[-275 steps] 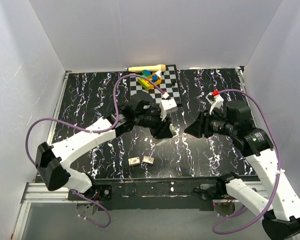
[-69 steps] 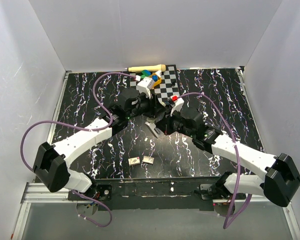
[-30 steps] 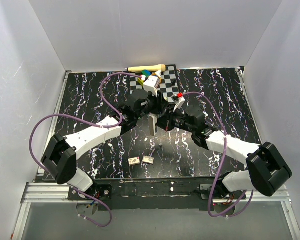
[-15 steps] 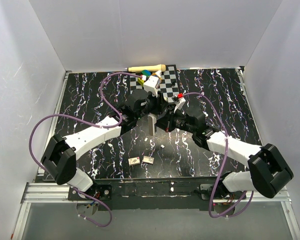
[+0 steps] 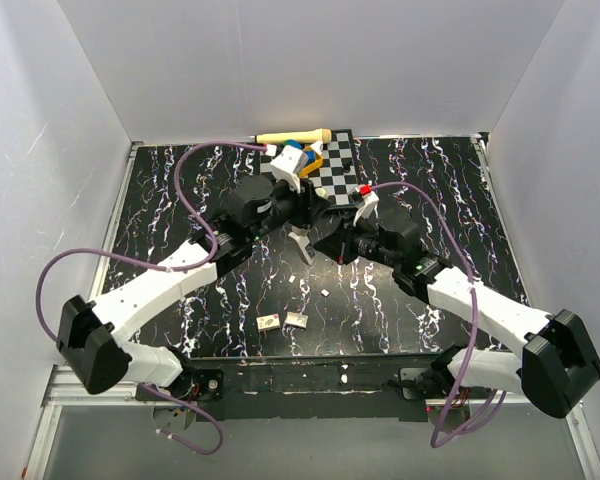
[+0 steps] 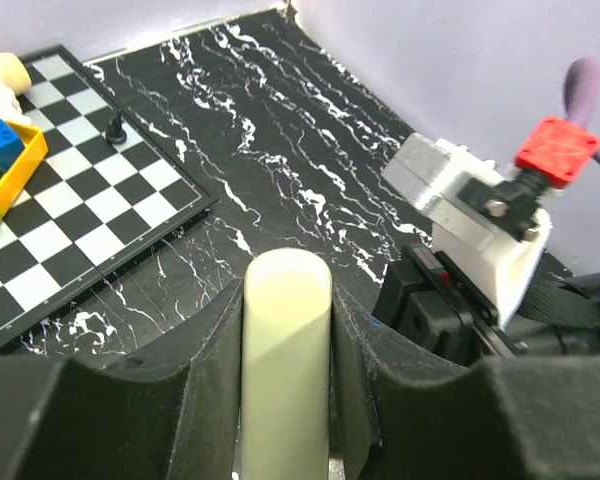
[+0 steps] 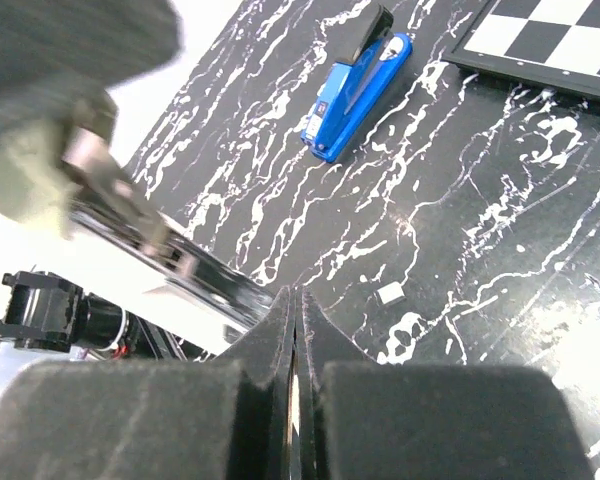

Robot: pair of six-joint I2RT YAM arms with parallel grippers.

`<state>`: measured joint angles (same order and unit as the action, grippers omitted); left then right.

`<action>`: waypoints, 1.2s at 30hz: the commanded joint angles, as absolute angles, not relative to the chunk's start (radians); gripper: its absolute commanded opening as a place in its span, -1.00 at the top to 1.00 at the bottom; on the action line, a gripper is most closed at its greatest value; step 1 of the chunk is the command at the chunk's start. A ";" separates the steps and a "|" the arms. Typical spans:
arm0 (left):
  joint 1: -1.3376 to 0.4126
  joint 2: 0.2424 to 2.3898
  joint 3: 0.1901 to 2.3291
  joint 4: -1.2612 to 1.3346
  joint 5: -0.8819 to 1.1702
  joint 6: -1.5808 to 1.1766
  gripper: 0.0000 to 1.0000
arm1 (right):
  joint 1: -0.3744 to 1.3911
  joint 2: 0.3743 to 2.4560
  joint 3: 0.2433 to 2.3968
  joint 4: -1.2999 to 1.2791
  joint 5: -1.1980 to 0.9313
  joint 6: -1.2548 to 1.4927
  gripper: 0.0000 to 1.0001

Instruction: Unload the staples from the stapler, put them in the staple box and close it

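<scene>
Swinging outward since half a second ago, the left arm now reaches in from farther left, its cable loop has shifted, and the cream piece [image 6: 285,370] it carries, upright then, now tilts. The left hand [image 6: 287,310] grips that one cream piece, which bears a silvery rail. The right hand [image 7: 292,300] is pressed closed near it. One blue stapler [image 7: 358,92] lies flat on the worktop [image 7: 500,200] near the one chessboard [image 7: 550,45], apart from both hands. One small white bit [image 7: 390,292] lies where it lay; two small pale blocks [image 5: 270,321] sit near the front edge.
</scene>
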<state>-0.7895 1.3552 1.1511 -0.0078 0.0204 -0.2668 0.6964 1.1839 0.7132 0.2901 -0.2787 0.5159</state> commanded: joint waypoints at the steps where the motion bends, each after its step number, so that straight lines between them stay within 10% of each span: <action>1: -0.787 1.235 1.177 -0.034 0.044 -0.249 1.00 | 0.704 1.115 0.775 0.186 -0.213 0.457 0.97; 36: -0.788 0.927 1.066 -0.006 -0.127 -0.333 1.00 | 0.962 1.120 0.926 0.244 -0.379 0.681 0.97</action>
<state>-0.7891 0.9607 1.0698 -0.0372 -0.0948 -0.3241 0.9333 1.1030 0.8730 0.1604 -0.3885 0.6479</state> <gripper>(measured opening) 0.332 0.021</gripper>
